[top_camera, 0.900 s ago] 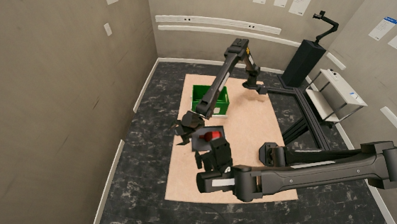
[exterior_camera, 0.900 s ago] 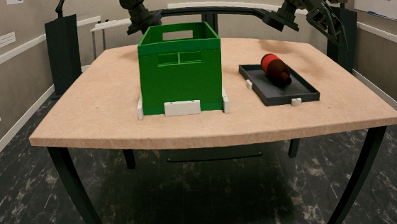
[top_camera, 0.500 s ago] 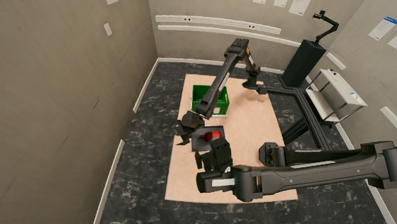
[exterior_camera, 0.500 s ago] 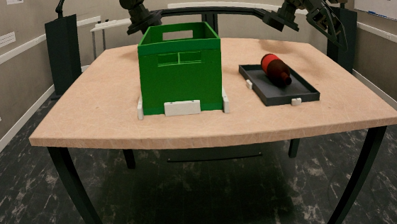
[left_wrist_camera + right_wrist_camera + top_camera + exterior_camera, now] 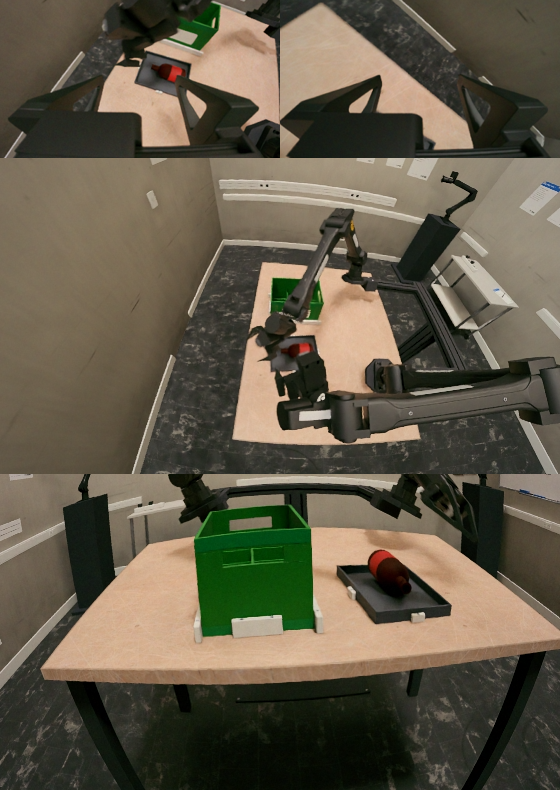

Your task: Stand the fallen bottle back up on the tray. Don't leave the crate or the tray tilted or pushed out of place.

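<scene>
The red and brown bottle lies on its side on the dark tray (image 5: 392,594), its neck toward the tray's near end. It also shows in the left wrist view (image 5: 168,70) and from above (image 5: 297,349). My left gripper (image 5: 139,78) is open and empty, held high above the table and looking down at the tray (image 5: 163,74). My right gripper (image 5: 262,340) is open and empty. It hangs by the tray's outer side near the table edge, and its own view (image 5: 420,79) shows the table edge, floor and wall.
A green crate (image 5: 254,574) stands upright between white blocks beside the tray. White blocks also sit at the tray's edges (image 5: 417,617). The right arm's long link crosses above the crate (image 5: 310,278). A black frame and a white shelf stand off the table.
</scene>
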`<state>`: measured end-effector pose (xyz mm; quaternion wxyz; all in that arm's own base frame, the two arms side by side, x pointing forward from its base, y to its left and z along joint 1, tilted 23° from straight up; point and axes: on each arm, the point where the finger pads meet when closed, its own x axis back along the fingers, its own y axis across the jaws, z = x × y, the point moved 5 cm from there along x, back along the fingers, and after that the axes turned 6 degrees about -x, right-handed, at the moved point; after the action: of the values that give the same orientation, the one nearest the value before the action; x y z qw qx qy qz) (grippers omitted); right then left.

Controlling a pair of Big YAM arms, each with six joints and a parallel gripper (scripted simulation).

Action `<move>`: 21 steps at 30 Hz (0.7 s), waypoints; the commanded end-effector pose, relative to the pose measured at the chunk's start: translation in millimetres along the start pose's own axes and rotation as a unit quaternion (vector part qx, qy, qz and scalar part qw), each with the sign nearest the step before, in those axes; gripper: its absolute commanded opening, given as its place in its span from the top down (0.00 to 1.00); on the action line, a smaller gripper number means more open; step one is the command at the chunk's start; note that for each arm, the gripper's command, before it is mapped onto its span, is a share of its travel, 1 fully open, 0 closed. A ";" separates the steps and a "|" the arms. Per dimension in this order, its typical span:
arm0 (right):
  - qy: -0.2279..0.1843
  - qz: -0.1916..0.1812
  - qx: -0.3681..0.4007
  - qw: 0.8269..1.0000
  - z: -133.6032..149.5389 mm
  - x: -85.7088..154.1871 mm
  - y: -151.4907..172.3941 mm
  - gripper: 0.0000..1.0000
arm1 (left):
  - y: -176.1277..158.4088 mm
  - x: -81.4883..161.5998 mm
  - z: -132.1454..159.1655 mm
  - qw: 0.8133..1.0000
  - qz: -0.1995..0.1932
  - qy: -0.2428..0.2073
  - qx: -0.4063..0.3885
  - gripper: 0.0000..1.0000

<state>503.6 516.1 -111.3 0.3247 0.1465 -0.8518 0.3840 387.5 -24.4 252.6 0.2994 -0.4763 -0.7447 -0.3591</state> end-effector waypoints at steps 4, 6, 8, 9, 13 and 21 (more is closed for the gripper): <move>-0.098 -0.045 -0.045 0.993 -80.2 123.8 -11.9 0.00 | 1.7 2.3 -2.7 1.000 -0.003 -0.001 -0.003 0.00; -0.107 -0.057 -0.046 0.992 -83.0 141.0 -12.4 0.00 | 1.7 2.3 -2.7 1.000 -0.003 -0.001 -0.003 0.00; -0.120 -0.075 -0.049 0.989 -86.0 167.1 -13.5 0.00 | 1.7 2.3 -2.7 1.000 -0.003 -0.001 -0.003 0.00; -0.134 -0.095 -0.051 0.985 -87.8 195.8 -15.0 0.00 | 1.7 2.3 -2.7 1.000 -0.003 -0.001 -0.003 0.00; -0.183 -0.171 -0.055 0.966 -79.8 297.0 -22.1 0.00 | 1.7 2.3 -2.7 1.000 -0.003 -0.001 -0.003 0.00; -0.227 -0.249 -0.058 0.940 -49.4 387.3 -39.4 0.00 | 1.7 2.3 -2.7 1.000 -0.003 -0.001 -0.003 0.00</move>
<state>253.5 540.3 196.0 0.2087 0.4229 -0.8552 0.2153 387.5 -24.4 252.6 0.2994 -0.4763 -0.7447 -0.3591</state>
